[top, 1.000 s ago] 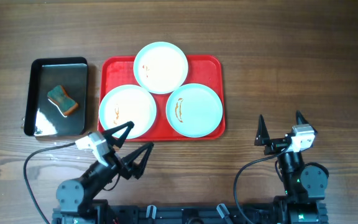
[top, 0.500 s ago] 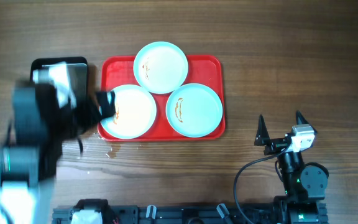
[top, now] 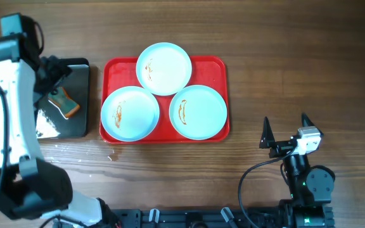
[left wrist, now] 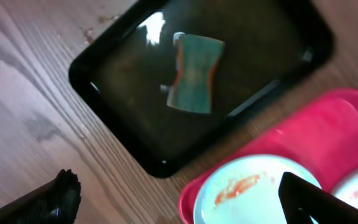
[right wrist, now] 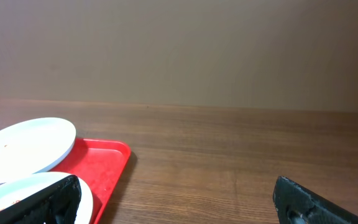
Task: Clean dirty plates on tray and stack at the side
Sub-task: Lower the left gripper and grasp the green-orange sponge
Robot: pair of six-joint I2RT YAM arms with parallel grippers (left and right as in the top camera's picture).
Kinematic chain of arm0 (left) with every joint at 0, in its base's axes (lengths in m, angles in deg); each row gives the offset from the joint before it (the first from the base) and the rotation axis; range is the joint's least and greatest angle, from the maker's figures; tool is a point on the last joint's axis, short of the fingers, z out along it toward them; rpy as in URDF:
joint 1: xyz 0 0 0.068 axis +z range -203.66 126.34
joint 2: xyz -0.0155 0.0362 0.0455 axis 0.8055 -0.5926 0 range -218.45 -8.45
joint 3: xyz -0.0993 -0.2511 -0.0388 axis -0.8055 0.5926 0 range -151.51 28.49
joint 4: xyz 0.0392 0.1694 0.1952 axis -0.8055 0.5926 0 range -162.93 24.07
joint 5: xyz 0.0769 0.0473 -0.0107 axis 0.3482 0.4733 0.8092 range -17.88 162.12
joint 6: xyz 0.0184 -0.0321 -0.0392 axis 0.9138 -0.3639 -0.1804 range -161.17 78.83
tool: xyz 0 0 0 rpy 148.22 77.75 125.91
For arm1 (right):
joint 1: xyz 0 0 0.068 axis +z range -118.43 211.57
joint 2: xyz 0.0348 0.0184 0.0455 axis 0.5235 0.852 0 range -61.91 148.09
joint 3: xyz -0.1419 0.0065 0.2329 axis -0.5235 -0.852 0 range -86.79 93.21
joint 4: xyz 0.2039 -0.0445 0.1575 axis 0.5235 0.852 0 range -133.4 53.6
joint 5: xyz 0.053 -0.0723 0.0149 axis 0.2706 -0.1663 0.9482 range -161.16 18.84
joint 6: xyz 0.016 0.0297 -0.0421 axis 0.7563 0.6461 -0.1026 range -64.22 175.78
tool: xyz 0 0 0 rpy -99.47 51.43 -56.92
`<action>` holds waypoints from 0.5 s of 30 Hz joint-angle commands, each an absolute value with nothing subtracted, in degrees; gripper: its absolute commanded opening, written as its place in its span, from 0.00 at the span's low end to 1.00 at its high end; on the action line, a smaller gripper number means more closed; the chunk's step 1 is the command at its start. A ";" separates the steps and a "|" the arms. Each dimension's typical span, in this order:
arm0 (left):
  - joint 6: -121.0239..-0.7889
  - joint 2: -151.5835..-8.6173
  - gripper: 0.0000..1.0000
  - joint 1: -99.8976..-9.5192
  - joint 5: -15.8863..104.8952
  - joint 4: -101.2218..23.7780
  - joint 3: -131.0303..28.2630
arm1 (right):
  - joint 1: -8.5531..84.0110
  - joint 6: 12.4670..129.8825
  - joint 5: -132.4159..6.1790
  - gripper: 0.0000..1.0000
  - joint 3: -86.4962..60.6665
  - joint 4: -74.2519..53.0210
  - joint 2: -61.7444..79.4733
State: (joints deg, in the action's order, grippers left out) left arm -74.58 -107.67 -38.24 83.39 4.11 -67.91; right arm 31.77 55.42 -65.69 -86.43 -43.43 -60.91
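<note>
On the wooden desk [top: 284, 57], the large red rectangular plastic tray [top: 215, 73] carries three round, shallow, pale mint-white dishes in a triangle. The rear plate [top: 164, 68] lies at the tray's far edge. The front-left plate [top: 130, 113] and the front-right plate [top: 198, 112] lie side by side nearer the robot, and all three rims are touching or nearly so. Each plate shows a small brown-orange smear. Just left of the tray, across a narrow strip of desk, sits a black rectangular metal pan [top: 75, 123]. On its wet-looking floor lies a green-and-orange waisted sponge [left wrist: 194, 73]. The left end effector [left wrist: 176, 180] hangs over the pan with its jaws spread wide, gripping nothing. The right end effector [top: 285, 130] is held up at the desk's front right, well apart from the tray, its jaws likewise wide and empty.
</note>
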 commanded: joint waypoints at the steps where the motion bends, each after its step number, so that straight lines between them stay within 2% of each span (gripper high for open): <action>1: -77.22 -111.67 1.00 -34.68 83.15 3.01 -69.02 | 31.49 54.45 -66.06 1.00 -86.47 -43.59 -61.26; 12: -74.42 -128.37 0.98 -33.89 83.30 -3.22 -69.00 | 31.49 54.41 -66.06 1.00 -86.47 -43.59 -61.26; 13: -74.42 -130.01 0.97 -33.80 83.28 -3.81 -69.00 | 31.49 54.45 -66.06 1.00 -86.47 -43.56 -61.26; 14: -74.42 -131.19 0.91 -33.82 83.26 -4.20 -69.00 | 31.49 54.43 -66.06 1.00 -86.47 -43.56 -61.26; 15: -74.42 -132.04 0.88 -33.82 83.23 -4.64 -69.00 | 31.49 54.43 -66.06 1.00 -86.47 -43.56 -61.26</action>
State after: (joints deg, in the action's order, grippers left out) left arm -74.84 -128.70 -34.09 83.34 -3.78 -68.02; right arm 31.77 55.42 -65.69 -86.43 -43.41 -60.91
